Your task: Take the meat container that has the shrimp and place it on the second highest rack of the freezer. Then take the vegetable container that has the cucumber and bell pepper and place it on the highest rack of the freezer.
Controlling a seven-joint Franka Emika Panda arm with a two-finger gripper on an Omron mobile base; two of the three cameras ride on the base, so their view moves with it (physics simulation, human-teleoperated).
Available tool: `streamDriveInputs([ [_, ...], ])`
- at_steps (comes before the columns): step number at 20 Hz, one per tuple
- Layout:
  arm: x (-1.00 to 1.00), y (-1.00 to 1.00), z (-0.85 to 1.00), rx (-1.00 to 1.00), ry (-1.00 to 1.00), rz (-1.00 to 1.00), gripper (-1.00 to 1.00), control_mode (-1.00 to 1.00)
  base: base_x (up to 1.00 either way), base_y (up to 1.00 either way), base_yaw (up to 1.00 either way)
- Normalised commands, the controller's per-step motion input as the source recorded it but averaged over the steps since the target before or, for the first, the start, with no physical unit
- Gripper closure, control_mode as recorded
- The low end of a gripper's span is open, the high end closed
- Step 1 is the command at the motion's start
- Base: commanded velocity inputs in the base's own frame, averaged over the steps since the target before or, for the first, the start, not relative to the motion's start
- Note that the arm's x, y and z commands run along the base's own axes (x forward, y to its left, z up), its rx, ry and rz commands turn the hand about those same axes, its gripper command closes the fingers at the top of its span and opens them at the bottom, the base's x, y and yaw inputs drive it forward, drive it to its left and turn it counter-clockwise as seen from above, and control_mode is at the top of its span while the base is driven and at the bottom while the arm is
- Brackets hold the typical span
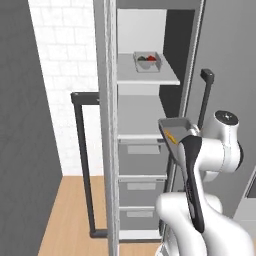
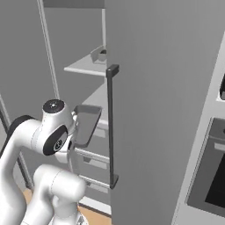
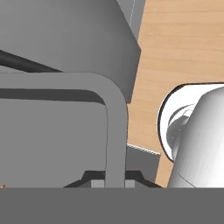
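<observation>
My gripper (image 3: 114, 180) is shut on the rim of the dark-grey meat tray (image 3: 116, 113). That tray (image 1: 176, 126) hangs tilted just outside the open freezer (image 1: 107, 125), by the front right corner of the second highest rack (image 1: 140, 136), and the small orange shrimp (image 1: 171, 137) lies in it. From the right base view, the tray (image 2: 86, 125) sits close against my arm. The pale vegetable bin (image 1: 147, 61) stands on the highest rack (image 1: 150, 78) with the red bell pepper (image 1: 151, 58) and a dark piece inside; whether that is the cucumber, I cannot tell.
The freezer door stands open to the left with its long bar handle (image 1: 82, 165). Drawers (image 1: 141, 150) fill the cabinet below the shelves. A neighbouring grey door with a bar handle (image 2: 110, 125) is close on the right, and an oven front (image 2: 211, 176) beyond it.
</observation>
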Motion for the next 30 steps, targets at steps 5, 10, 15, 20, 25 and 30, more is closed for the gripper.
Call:
streamDriveInputs([
  [5, 0.0, 0.0, 0.0, 0.0, 0.0, 0.0, 1.0, 1.0, 0.65, 0.01, 0.0],
  [10, 0.0, 0.0, 0.0, 0.0, 0.0, 0.0, 1.0, 1.0, 0.43, 0.25, -0.01],
  [15, 0.19, 0.34, -0.03, -0.06, 0.0, 0.0, 1.0, -1.0, 0.04, 0.09, 0.0],
  [20, 0.04, 0.32, -0.13, -0.07, 0.0, 0.0, 1.0, -1.0, 0.0, 0.0, 0.0],
  [25, 0.0, 0.24, -0.21, -0.04, 0.0, 0.04, 1.0, -1.0, 0.0, 0.0, 0.0],
  [30, 0.04, 0.11, -0.12, 0.0, 0.0, 0.09, 1.0, -1.0, 0.0, 0.0, 0.0],
])
